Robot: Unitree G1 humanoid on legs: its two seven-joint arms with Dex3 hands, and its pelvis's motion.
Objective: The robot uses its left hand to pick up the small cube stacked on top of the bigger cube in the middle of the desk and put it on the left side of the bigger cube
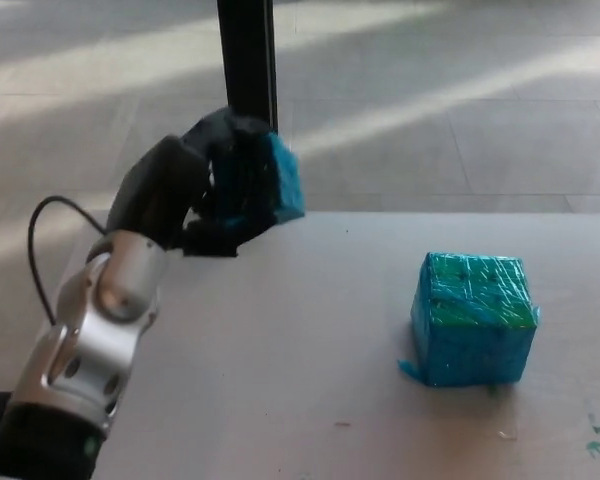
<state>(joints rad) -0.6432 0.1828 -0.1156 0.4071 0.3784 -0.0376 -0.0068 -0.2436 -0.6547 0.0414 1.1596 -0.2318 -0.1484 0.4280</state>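
My left hand (195,190) is raised over the far left part of the desk, its black fingers shut on the small blue cube (281,180). Only the cube's right face shows past the fingers. The bigger cube (472,318), blue with a green top, stands on the desk at the right, well apart from the hand. My silver left forearm (95,330) comes up from the lower left. My right hand does not show.
The grey desk (300,370) has its far edge just behind the hand. A black post (247,55) stands behind the desk. Green specks (592,440) mark the desk's near right corner. A black cable (42,250) loops beside my wrist.
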